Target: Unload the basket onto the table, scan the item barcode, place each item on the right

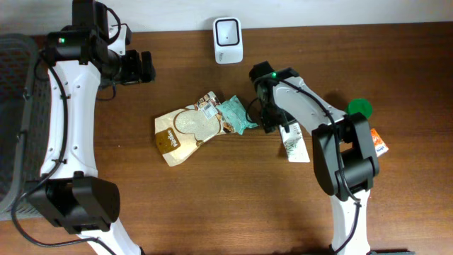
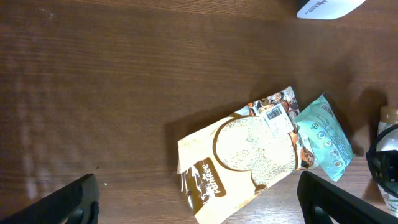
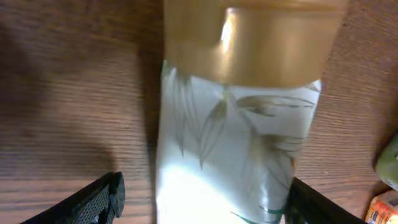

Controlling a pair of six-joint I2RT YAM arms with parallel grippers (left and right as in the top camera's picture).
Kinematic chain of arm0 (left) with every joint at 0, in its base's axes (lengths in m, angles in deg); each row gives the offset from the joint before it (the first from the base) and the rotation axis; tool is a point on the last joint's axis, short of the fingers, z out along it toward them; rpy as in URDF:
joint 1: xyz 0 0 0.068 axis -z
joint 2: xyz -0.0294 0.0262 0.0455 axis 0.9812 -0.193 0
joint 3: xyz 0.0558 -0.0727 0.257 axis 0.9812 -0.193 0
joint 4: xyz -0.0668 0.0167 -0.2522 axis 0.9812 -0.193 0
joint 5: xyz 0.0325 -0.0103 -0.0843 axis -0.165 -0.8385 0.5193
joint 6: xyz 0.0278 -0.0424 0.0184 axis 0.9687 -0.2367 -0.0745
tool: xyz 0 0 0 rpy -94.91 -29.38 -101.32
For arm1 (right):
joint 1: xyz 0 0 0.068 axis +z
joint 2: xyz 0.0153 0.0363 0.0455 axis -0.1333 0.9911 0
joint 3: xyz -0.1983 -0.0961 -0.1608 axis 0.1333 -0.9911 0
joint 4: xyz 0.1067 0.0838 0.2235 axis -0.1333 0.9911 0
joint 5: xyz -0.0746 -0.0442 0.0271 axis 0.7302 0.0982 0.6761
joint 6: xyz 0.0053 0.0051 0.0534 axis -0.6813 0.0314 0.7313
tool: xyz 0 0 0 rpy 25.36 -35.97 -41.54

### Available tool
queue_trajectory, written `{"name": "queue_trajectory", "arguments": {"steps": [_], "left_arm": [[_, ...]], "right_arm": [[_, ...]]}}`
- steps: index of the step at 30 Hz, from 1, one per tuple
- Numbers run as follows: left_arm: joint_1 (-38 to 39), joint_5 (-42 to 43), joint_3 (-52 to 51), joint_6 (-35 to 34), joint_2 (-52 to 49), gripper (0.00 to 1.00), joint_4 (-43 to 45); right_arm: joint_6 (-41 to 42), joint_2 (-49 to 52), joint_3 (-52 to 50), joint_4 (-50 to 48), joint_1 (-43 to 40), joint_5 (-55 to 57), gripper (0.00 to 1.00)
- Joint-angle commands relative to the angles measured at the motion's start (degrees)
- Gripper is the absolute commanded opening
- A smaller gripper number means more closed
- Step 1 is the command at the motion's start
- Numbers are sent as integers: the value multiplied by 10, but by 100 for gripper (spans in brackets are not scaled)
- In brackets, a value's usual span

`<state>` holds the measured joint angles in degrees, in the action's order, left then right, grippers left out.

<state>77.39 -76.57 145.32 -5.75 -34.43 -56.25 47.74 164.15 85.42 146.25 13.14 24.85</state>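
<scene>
My right jaws stand wide astride the white leaf-print tube point(image 3: 236, 143), which lies flat on the table point(image 3: 62, 93) with nothing gripping it. It looks light, soft and slick, so I judge a pinch across its tan cap point(image 3: 273, 50) safest. I can read no writing on it. The cream bag point(image 2: 249, 155) shows a barcode sticker point(image 2: 274, 116) with its digits too small to read. Left jaws are wide and empty.

Tabletop point(image 1: 177, 205): scanner point(image 1: 228, 40) at the rear edge; 2 packs touching at centre, large pouch point(image 1: 185, 134) left of small packet point(image 1: 237, 115); capped tube point(image 1: 296, 145) lies just right of them.
</scene>
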Motion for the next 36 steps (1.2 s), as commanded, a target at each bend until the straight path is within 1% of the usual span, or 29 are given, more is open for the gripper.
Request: {"name": "queue_trajectory", "arguments": {"steps": [1,6,9,11,14,17,19,20,23,24,30,34,36], "left_arm": [[-2,6,1,11,-1,99,-1],[-2,6,1,11,-1,99,-1],[-2,6,1,11,-1,99,-1],[-2,6,1,11,-1,99,-1],[-2,6,1,11,-1,99,-1],[-2,6,1,11,-1,99,-1],[-2,6,1,11,-1,99,-1],[-2,6,1,11,-1,99,-1],[-2,6,1,11,-1,99,-1],[-2,6,1,11,-1,99,-1],[-2,6,1,11,-1,99,-1],[-2,6,1,11,-1,99,-1],[-2,6,1,11,-1,99,-1]], "right_arm": [[18,4,8,3,3,-7,77],[73,4,8,15,3,13,74],[99,4,7,15,4,35,66],[106,4,6,15,3,56,64],[106,4,5,13,3,76,58],[106,4,5,12,3,83,48],[106,5,4,13,3,83,49],[106,5,4,13,3,81,58],[106,5,4,13,6,66,66],[106,5,4,12,7,61,67],[112,5,4,4,10,59,65],[133,5,4,4,10,60,58],[144,6,4,3,10,60,53]]}}
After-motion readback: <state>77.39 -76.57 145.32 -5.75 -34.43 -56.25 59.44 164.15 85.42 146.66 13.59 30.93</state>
